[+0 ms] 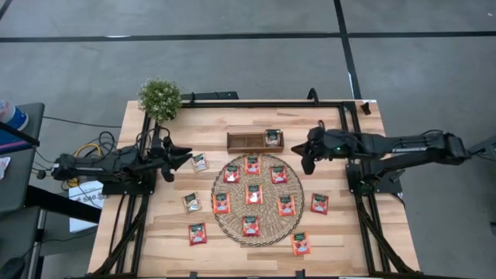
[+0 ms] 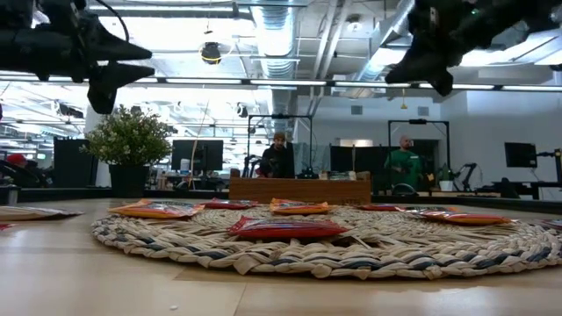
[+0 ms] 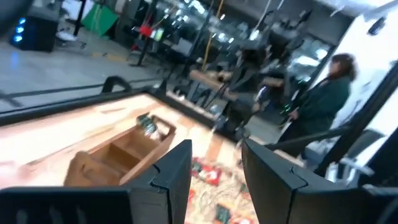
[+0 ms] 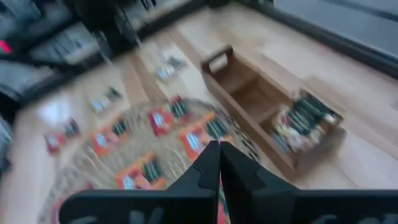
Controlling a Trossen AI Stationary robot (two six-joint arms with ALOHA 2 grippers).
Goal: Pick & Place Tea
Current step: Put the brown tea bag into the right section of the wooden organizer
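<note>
Above the far right part of the bench (image 1: pixel 372 232), the right gripper (image 1: pixel 308 166) hung in the air with its fingers pressed together and nothing between them, just beside the right end of the wooden tray (image 1: pixel 254 140). One pale tea sachet (image 1: pixel 272 137) already lay in the tray's right-hand compartment; the other compartments looked bare. Most of the tea lay on the round woven mat (image 1: pixel 258 232), red-orange sachets (image 1: pixel 253 194) spread across it, and several more lay on the bare wood around it, among them a pale one (image 1: pixel 200 162) near the left gripper (image 1: pixel 183 156). That gripper hovered over the left side of the bench with its fingers (image 3: pixel 177 171) spread and empty, pointed toward the tray.

By my reading, one placement was finished and the right arm stood between picks. The next move would call for spreading the fingers, choosing a sachet, perhaps the nearest on the mat, and coming down squarely over it. Sachets lying flat give little edge to catch, so a low, careful approach would be needed.
</note>
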